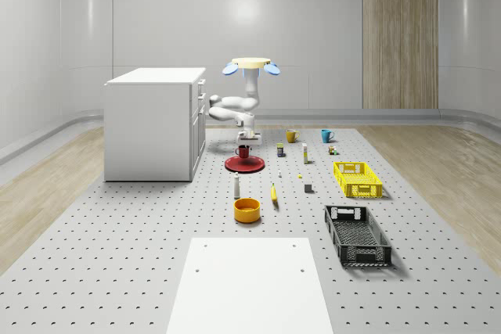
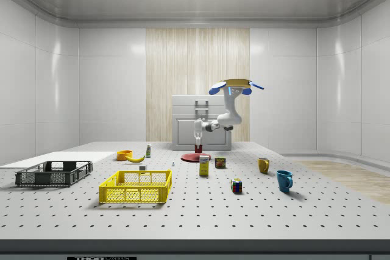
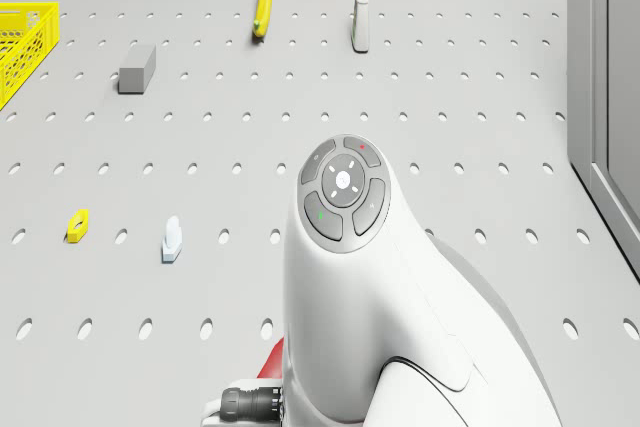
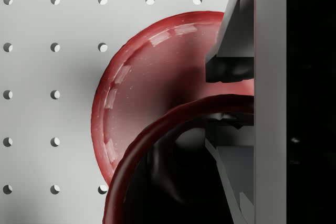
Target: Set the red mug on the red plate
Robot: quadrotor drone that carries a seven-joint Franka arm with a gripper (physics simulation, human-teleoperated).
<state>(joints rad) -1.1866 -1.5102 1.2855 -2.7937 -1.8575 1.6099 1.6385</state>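
Note:
The red mug (image 1: 243,151) hangs upright directly over the red plate (image 1: 244,165), very close to it; I cannot tell whether they touch. My gripper (image 1: 244,144) points down and is shut on the mug's rim. In the wrist view, one finger (image 4: 227,61) is outside the rim and the other inside, with the mug (image 4: 157,145) over the plate (image 4: 131,93). The drone (image 1: 250,64) hovers above the plate, beside the white cabinet (image 1: 153,123). In the side view, the gripper (image 2: 197,142) holds the mug (image 2: 197,148) over the plate (image 2: 196,158).
In front of the plate lie a white bottle (image 1: 236,186), a banana (image 1: 274,193) and an orange bowl (image 1: 246,209). On the whole-scene view's right are a yellow crate (image 1: 357,178) and a black crate (image 1: 357,234). A yellow mug (image 1: 291,135) and a blue mug (image 1: 326,135) stand behind.

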